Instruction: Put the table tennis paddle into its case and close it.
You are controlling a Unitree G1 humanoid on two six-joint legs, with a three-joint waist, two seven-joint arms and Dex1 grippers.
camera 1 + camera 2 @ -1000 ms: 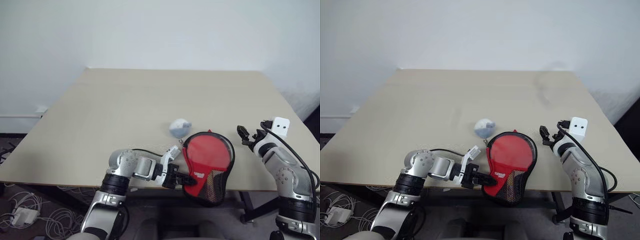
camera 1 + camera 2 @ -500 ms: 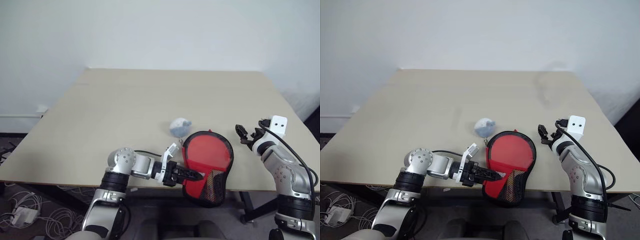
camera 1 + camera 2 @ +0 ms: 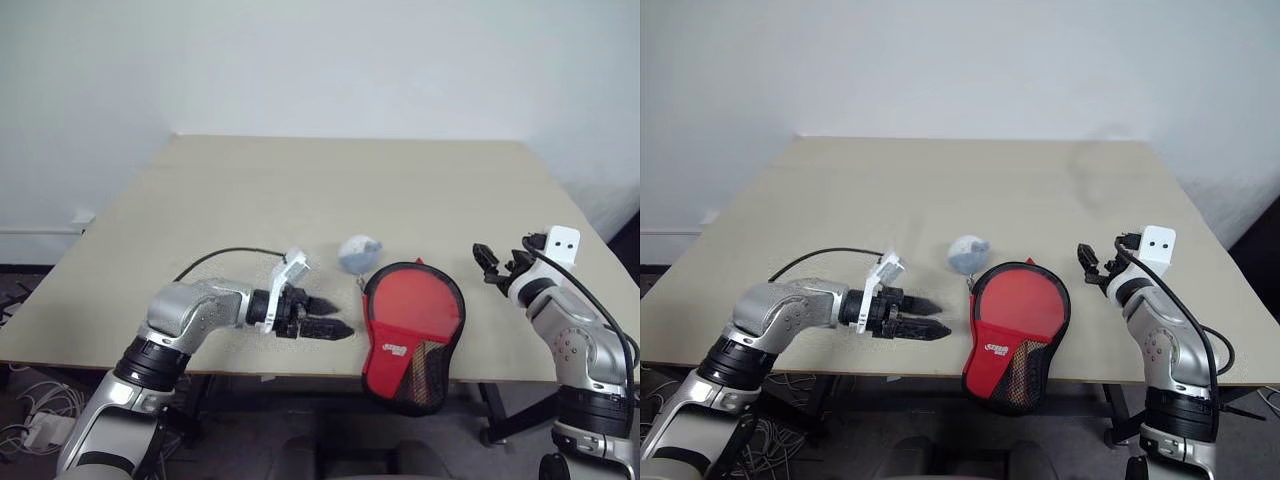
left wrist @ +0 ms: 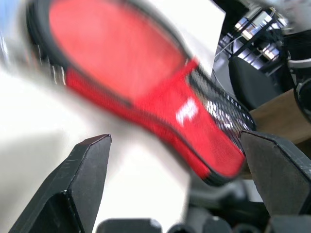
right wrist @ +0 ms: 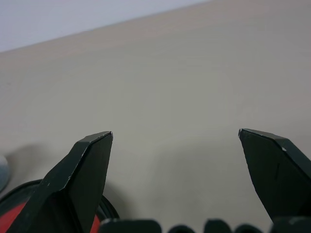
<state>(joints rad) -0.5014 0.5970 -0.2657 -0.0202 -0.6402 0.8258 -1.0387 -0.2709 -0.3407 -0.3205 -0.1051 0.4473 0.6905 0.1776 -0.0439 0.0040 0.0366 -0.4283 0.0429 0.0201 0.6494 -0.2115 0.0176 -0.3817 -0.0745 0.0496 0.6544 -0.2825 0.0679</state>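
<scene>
Case (image 3: 412, 335) lies flat at the near edge of the table (image 3: 250, 215), its narrow handle end hanging past the lip; the table tennis paddle (image 3: 413, 307) sits inside it, red face showing through the clear side. Left gripper (image 3: 330, 316) hovers just beside the case, clear of it, fingers spread and carrying nothing. Right gripper (image 3: 500, 260) waits near the case's far flank, also spread, nothing between its fingers. A small grey-white lump (image 3: 358, 254) rests just behind the case, almost touching its rim. My read: the paddle looks seated, so closing is what remains; I cannot tell from here whether the edge is already fastened. To do it well, one gripper should pin the soft pouch against the tabletop while the other works the closure along the black edging, because limp fabric will slide on that smooth beige laminate. Watch the overhang: a push toward the edge could tip the lot off. Materials: round head, tapering neck; glossy clear plastic over matte red rubber, black mesh-like fabric at the handle end, a red panel with white lettering.
</scene>
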